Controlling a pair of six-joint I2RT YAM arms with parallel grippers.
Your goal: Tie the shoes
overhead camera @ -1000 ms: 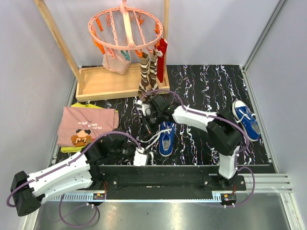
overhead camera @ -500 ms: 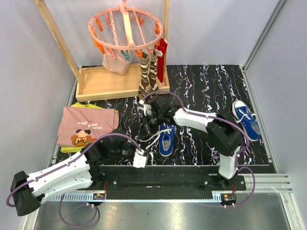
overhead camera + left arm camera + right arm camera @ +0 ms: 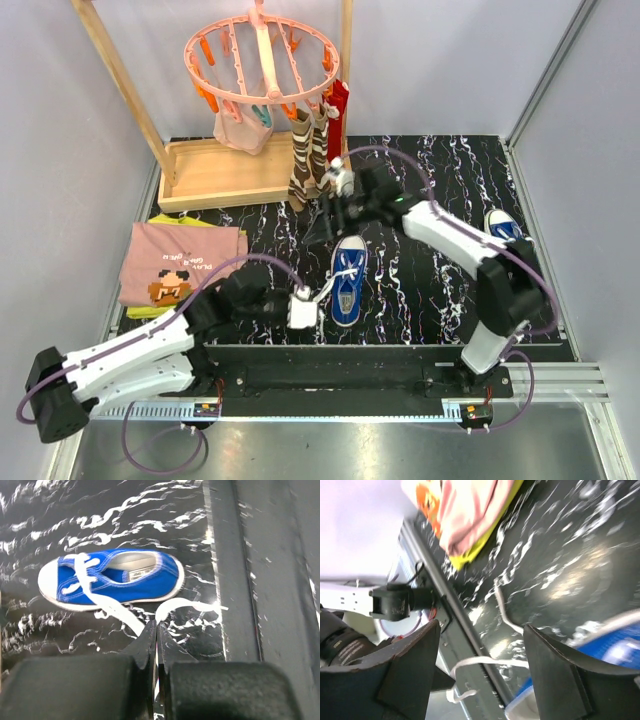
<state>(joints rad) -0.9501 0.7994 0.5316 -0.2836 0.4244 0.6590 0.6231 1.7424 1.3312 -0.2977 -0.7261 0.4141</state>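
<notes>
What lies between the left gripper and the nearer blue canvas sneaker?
A white lace, running from the blue canvas sneaker to the left gripper; the left wrist view shows it.

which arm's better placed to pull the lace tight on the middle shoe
Left. The left gripper is shut on a lace of that shoe, held up beside it. The right gripper hangs open past the toe, holding nothing.

Bright, even light; glare on the glossy table (image 3: 580,575); right wrist view blurred.
</notes>
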